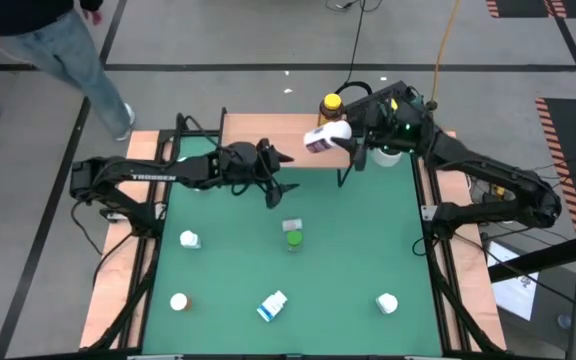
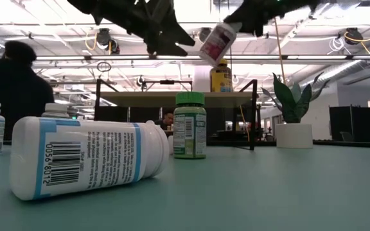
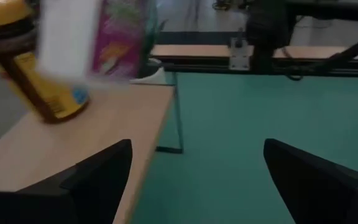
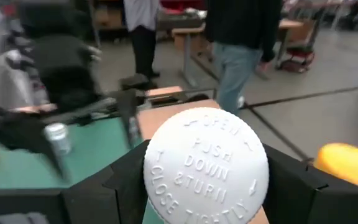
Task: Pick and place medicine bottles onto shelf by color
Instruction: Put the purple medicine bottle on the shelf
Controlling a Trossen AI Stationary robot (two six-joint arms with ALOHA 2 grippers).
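Bottle with a pink label (image 1: pixel 324 138), white cap, is clamped tilted in the right gripper (image 1: pixel 346 135) above the shelf (image 1: pixel 268 140) at twelve o'clock, beside the amber bottle (image 1: pixel 331 105) standing there. Left gripper (image 1: pixel 280 172), fingers spread and empty, hovers near the shelf's front edge. Green bottle (image 1: pixel 293 236) stands mid-table

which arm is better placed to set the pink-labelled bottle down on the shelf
The right. Its gripper is already shut on the pink-labelled bottle, held tilted over the shelf beside the yellow-capped amber bottle. The left gripper is open and empty over the shelf's front edge.
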